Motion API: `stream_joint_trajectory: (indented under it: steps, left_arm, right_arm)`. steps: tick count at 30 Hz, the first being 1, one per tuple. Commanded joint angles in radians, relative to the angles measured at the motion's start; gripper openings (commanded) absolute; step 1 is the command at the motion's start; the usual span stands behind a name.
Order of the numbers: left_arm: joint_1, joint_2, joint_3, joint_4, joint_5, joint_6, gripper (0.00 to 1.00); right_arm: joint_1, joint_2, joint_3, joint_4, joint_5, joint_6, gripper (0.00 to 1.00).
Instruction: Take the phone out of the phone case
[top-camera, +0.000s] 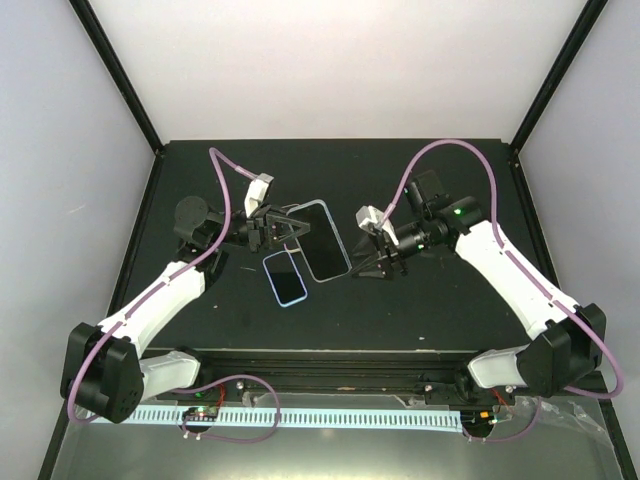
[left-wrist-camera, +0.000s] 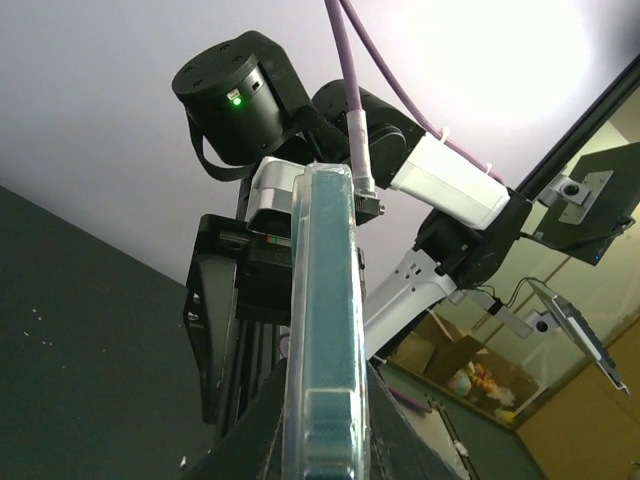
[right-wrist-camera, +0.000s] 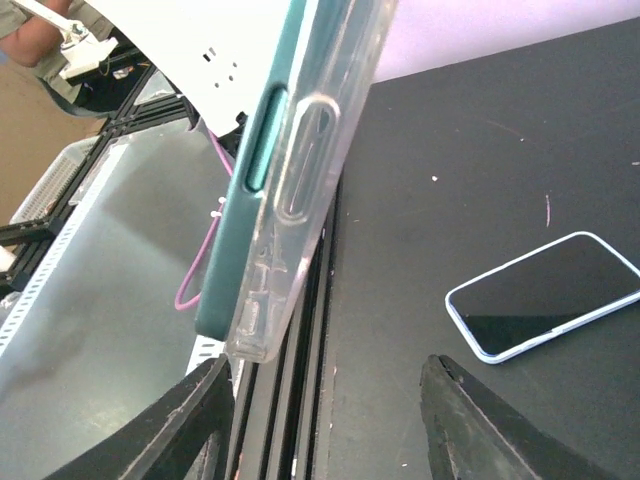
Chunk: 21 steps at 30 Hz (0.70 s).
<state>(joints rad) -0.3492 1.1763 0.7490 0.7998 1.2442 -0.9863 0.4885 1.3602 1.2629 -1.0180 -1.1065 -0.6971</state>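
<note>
Seen from above, my left fingers (top-camera: 283, 228) are clamped on one end of the phone case (top-camera: 325, 240). It is held off the worktop (top-camera: 420, 310), reaching toward my right fingers (top-camera: 380, 262), which are spread open near its other end. Only my wrist cameras catch it edge-on: a clear shell with the dark teal phone (right-wrist-camera: 250, 170) seated inside. A second phone (right-wrist-camera: 545, 295) lies flat to the left of the held case.

A black desk (top-camera: 440, 300) sits between plain white walls (top-camera: 330, 60), black posts (top-camera: 117, 75) at its corners. Light is bright and even; a white slotted rail (top-camera: 330, 418) lines the near edge.
</note>
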Motion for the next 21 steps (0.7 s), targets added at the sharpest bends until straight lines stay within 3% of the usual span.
stream_joint_trajectory:
  steps: [1, 10, 21]
  left_arm:
    - [-0.01, -0.019, 0.051, 0.029, 0.002, 0.022, 0.02]
    - [-0.014, -0.027, 0.047, 0.015, 0.007, 0.035, 0.02]
    - [-0.036, -0.007, 0.055, 0.17, 0.066, -0.092, 0.02]
  right_arm:
    - [0.002, -0.002, 0.049, 0.041, -0.02, 0.047, 0.5]
    - [0.002, 0.032, 0.074, 0.031, -0.032, 0.061, 0.49]
    - [0.002, 0.089, 0.068, 0.217, 0.169, 0.234, 0.37]
